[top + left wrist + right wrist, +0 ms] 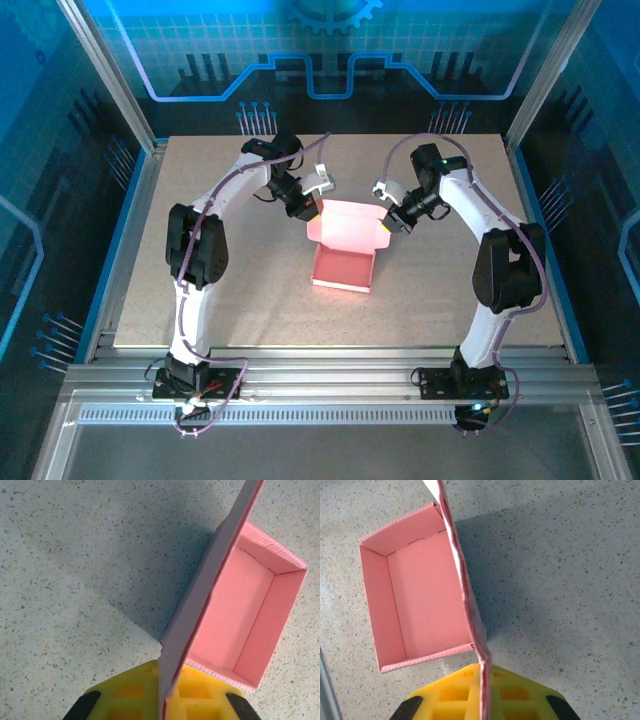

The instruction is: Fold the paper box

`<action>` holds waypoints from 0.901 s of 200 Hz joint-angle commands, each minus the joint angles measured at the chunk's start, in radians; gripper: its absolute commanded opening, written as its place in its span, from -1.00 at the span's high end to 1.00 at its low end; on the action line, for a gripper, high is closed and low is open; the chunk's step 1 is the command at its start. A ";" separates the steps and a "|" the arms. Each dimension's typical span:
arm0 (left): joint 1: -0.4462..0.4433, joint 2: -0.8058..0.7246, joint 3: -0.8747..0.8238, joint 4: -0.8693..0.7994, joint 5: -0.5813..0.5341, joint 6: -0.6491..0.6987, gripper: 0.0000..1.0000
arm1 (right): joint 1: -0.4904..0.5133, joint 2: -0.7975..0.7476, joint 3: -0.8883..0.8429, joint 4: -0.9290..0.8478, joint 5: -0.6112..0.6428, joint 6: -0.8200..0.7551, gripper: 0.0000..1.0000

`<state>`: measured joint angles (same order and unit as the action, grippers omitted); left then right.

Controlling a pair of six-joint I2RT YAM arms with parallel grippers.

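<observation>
The left gripper (309, 211) and the right gripper (391, 222) are pinching opposite ends of the upright lid (350, 224) of the small pink paper box (343, 268) between them.

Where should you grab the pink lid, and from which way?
Pinch the lid by its thin side edges, one from each side. It stands up behind the open tray, both faces free, as the left gripper and right gripper hold it.
</observation>
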<state>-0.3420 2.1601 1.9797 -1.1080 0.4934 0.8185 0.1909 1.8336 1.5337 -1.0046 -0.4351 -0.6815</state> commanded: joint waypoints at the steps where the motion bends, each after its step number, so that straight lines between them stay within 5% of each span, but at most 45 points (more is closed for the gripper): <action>1: 0.005 0.014 0.025 -0.044 0.038 0.006 1.00 | 0.013 0.004 0.019 -0.001 0.009 0.017 1.00; 40: 0.006 -0.008 0.014 0.011 0.036 -0.099 1.00 | 0.038 -0.090 -0.092 0.228 0.177 0.153 1.00; 97: -0.007 -0.126 -0.143 0.334 -0.049 -0.421 1.00 | 0.151 -0.245 -0.279 0.525 0.515 0.413 1.00; 150: -0.086 -0.217 -0.258 0.567 -0.342 -0.589 1.00 | 0.269 -0.338 -0.396 0.694 0.707 0.631 1.00; 180: -0.104 -0.275 -0.346 0.698 -0.405 -0.717 1.00 | 0.287 -0.334 -0.409 0.706 0.776 0.731 1.00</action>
<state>-0.4244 1.9606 1.6917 -0.5636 0.1677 0.2512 0.4561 1.5127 1.1336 -0.3794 0.2451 -0.0784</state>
